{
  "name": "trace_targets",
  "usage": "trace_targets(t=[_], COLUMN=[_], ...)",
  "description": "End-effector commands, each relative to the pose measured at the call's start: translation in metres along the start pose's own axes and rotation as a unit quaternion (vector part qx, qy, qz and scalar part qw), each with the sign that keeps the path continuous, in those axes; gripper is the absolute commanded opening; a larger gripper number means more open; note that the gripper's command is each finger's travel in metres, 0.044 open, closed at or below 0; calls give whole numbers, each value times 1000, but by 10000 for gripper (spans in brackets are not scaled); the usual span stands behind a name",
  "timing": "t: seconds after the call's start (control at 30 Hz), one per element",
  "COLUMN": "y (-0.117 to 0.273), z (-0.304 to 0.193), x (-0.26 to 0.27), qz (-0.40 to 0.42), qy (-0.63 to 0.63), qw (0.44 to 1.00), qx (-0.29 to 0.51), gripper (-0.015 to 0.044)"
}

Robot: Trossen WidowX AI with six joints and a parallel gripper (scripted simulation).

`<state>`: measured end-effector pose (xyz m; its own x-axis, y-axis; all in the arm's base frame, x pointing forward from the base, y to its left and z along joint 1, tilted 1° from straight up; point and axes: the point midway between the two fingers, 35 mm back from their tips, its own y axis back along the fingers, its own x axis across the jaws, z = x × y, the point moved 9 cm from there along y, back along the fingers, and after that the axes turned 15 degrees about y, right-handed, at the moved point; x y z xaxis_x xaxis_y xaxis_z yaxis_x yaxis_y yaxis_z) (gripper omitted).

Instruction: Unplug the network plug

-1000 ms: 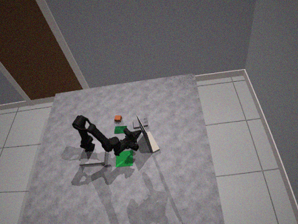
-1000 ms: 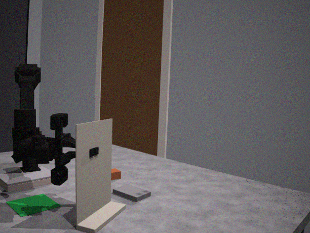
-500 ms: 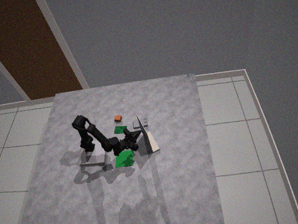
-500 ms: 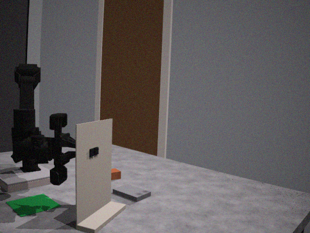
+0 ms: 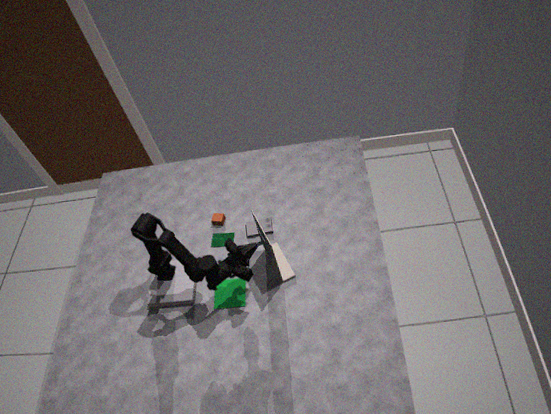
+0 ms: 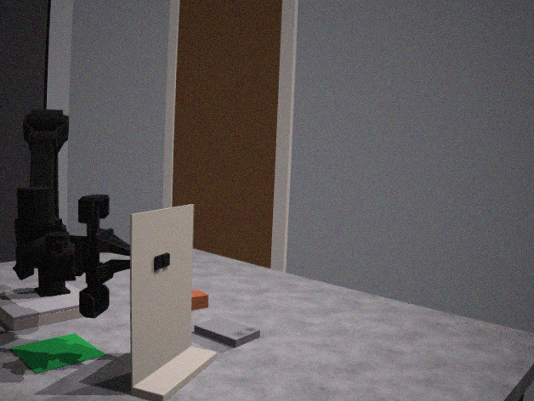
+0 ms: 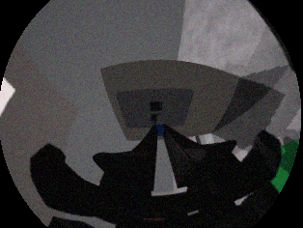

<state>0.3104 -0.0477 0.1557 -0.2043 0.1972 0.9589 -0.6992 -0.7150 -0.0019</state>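
Observation:
The cream upright panel (image 5: 271, 267) (image 6: 161, 302) (image 7: 208, 91) stands on its foot in the middle of the table. The socket shows as a dark slot through it (image 6: 161, 261) (image 7: 154, 108). My gripper (image 5: 255, 247) (image 6: 126, 256) (image 7: 159, 127) reaches level at the panel's near face, its fingers drawn together at the socket. They are shut on the plug (image 7: 160, 129), of which only a small blue bit shows between the fingertips in the wrist view. In the top and exterior views the plug is hidden by the fingers and the panel. A green square (image 5: 229, 294) (image 6: 55, 351) lies on the table under my wrist.
A second, smaller green patch (image 5: 222, 239) lies behind the arm. An orange block (image 5: 217, 219) (image 6: 199, 298) and a flat grey plate (image 5: 266, 224) (image 6: 226, 331) lie near the panel's far side. The arm's base (image 5: 160, 269) stands on a pale plate at the left.

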Motion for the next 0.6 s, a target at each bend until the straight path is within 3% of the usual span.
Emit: trace_targets(t=[0.0, 0.57], y=[5, 18], z=[-2, -2], x=[1, 0], qz=[0, -1], qy=[-1, -1], qw=[1000, 1000], qx=[0, 1], gripper=[0, 0])
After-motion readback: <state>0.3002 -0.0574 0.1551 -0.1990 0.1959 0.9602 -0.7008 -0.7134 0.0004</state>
